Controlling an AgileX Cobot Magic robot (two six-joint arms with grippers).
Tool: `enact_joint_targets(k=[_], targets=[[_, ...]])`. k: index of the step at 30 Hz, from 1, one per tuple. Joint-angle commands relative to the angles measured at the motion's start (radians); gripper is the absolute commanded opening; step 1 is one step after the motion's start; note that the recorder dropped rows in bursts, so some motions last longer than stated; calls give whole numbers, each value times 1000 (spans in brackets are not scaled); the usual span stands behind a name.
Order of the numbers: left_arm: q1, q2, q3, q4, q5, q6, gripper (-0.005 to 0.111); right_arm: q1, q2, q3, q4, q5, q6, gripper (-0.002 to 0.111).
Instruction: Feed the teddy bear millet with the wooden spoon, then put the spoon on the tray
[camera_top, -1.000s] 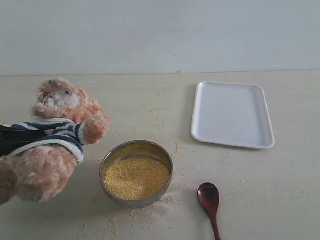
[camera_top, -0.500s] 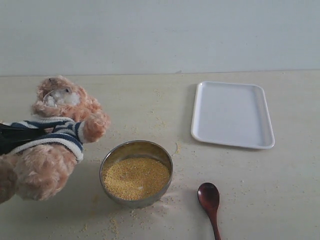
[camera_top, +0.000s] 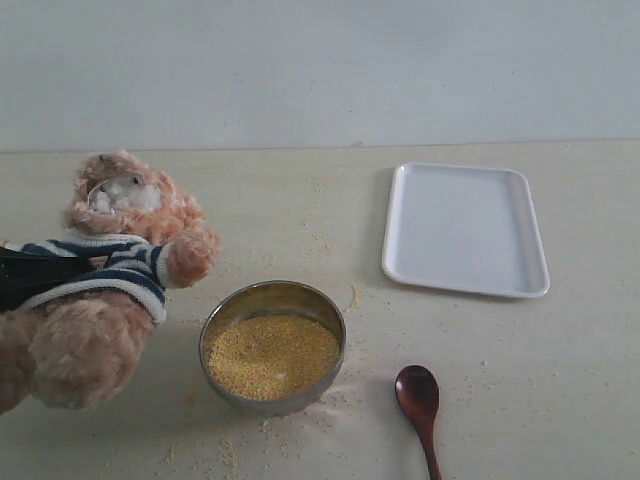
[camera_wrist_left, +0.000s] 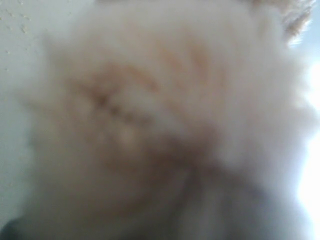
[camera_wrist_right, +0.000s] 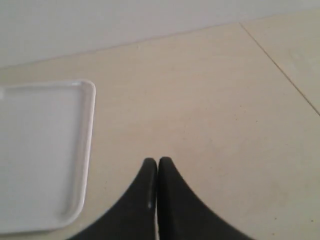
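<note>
The teddy bear (camera_top: 110, 290) hangs tilted at the left, with my left gripper (camera_top: 45, 272) shut on its striped shirt. In the left wrist view blurred bear fur (camera_wrist_left: 150, 120) fills the picture and hides the jaws. The millet (camera_top: 270, 355) lies heaped in the metal bowl (camera_top: 325, 305), just right of the bear. The wooden spoon (camera_top: 420, 400) rests on the table near the front edge, right of the bowl, untouched. The tray (camera_top: 465, 228) lies bare at the back right. My right gripper (camera_wrist_right: 158, 162) is shut on nothing, over bare table beside the tray (camera_wrist_right: 40, 150).
Loose millet grains (camera_top: 225, 450) are scattered on the beige table around the bowl and toward the tray. A pale wall runs behind the table. A seam in the table surface (camera_wrist_right: 280, 65) shows in the right wrist view.
The bear still hangs in the same place in the left gripper's hold. The bowl, spoon and tray have not moved.
</note>
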Motion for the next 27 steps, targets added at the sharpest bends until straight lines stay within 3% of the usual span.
enact_joint_targets(k=[1,6,11,14,19,27], targets=[[-4,-4,-5,-16,36,8,5,131,5,-1,189,74,-314,0],[-4,-4,-5,-16,36,8,5,398,26,-1,518,259,-882,0],[-4,-4,-5,-16,36,8,5,603,41,45,676,315,-932,0],[-4,-4,-5,-16,36,8,5,726,25,138,681,155,-809,0],[-4,-4,-5,-16,36,8,5,888,23,354,684,-284,-599,0],[-4,-4,-8,-16,36,8,5,987,89,569,744,-676,-682,0]])
